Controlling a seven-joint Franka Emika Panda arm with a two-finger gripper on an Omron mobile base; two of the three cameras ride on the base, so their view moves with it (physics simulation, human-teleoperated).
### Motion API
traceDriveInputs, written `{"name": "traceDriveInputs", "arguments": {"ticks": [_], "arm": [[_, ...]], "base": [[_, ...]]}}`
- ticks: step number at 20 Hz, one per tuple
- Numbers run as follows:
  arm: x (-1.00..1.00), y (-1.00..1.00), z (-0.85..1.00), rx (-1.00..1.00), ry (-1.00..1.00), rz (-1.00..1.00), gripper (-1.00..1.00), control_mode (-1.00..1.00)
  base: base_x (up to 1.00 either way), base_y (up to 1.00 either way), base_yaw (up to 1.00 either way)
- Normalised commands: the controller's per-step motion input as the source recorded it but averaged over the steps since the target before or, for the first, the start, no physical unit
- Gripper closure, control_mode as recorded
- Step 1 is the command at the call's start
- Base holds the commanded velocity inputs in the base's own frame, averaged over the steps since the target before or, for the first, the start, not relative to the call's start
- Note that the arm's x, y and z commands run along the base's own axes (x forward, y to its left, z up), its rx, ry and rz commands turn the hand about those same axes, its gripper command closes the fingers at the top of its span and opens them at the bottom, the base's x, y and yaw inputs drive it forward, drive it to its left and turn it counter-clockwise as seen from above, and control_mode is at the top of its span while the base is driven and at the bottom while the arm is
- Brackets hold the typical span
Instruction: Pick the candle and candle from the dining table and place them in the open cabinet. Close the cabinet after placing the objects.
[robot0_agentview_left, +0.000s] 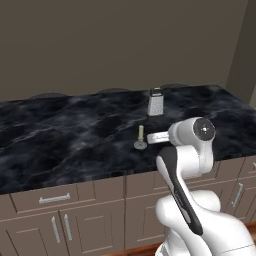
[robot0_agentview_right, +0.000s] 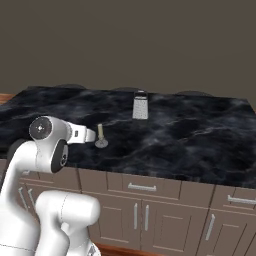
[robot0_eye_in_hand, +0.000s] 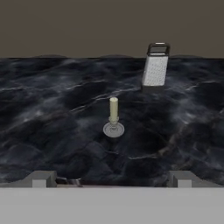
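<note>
Cream: 1 candle (robot0_eye_in_hand: 113, 114) (upright). Silver: 1 grater (robot0_eye_in_hand: 155, 69).

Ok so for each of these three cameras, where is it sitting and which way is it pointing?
Left base view: behind the arm's left, looking forward and down at the table; the arm rises lower right.
Right base view: behind its right, same table; the arm rises lower left.
Hand view: on the hand, looking low across the table along the open claw at the candle.
All three share the candle and, behind it, the grater.
</note>
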Motion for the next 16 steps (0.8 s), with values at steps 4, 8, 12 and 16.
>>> {"name": "traceDriveInputs", "arguments": {"ticks": [4, 8, 12, 16], "arm": [[0.11, 0.00, -0.27, 0.00, -0.06, 0.00, -1.00, -1.00], [0.16, 0.00, -0.26, 0.00, -0.08, 0.00, -1.00, -1.00], [0.17, 0.00, -0.24, 0.00, -0.08, 0.00, -1.00, -1.00], [0.11, 0.00, -0.19, 0.00, -0.05, 0.00, -1.00, -1.00]], "base": [[0.00, 0.00, 0.00], [0.00, 0.00, 0.00], [0.00, 0.00, 0.00], [0.00, 0.00, 0.00]]}}
